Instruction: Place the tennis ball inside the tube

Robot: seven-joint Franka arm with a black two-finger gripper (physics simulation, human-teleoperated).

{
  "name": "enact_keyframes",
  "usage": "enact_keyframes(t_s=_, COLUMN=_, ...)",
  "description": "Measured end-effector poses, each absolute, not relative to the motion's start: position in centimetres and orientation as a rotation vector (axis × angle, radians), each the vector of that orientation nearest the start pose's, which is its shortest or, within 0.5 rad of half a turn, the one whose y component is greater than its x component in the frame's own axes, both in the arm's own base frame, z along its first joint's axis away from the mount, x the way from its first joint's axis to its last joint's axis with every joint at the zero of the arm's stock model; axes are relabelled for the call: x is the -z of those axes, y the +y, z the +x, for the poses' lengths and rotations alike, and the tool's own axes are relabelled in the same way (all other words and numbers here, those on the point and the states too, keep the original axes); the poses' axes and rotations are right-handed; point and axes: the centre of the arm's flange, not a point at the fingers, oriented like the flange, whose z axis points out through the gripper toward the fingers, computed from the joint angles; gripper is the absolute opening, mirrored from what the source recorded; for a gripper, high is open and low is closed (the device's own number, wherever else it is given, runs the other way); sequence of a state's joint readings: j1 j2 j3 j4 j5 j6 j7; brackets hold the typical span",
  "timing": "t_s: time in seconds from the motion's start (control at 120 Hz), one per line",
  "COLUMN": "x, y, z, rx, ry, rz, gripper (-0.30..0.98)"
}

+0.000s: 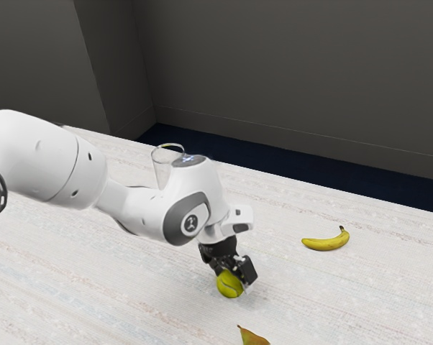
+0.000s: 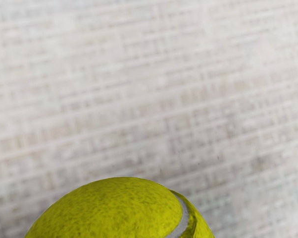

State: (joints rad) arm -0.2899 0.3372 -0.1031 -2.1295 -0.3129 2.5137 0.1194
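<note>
My black gripper (image 1: 234,273) points down over the yellow-green tennis ball (image 1: 229,284), covering part of its upper side. Whether the gripper has a hold on the ball cannot be made out, nor whether the ball touches the table. In the wrist view the ball (image 2: 112,210), with a pale seam, bulges up at the lower edge, close under my hand. The clear tube (image 1: 160,169) stands behind the arm in the exterior view, its open rim upward and its lower part hidden by the arm.
A banana (image 1: 326,243) lies on the pale, streaked table (image 1: 375,295) toward the exterior view's right. Part of a pear (image 1: 253,338) shows at the near edge of that view. The arm stretches between the tube and the near part of the table.
</note>
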Motion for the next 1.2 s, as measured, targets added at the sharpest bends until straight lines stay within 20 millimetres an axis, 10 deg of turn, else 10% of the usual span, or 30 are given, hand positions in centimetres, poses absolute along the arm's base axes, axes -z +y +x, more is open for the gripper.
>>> enact_keyframes(t_s=0.45, x=-26.8, y=-20.7, z=54.6, rx=0.092, ry=0.513, rz=-3.302, gripper=0.33)
enact_keyframes(t_s=0.842, x=-43.1, y=-19.7, z=56.4, rx=0.326, ry=0.638, rz=-2.996, gripper=0.13)
enact_keyframes(t_s=1.2, x=-49.7, y=-16.0, z=59.7, rx=0.433, ry=0.576, rz=-2.838, gripper=0.08)
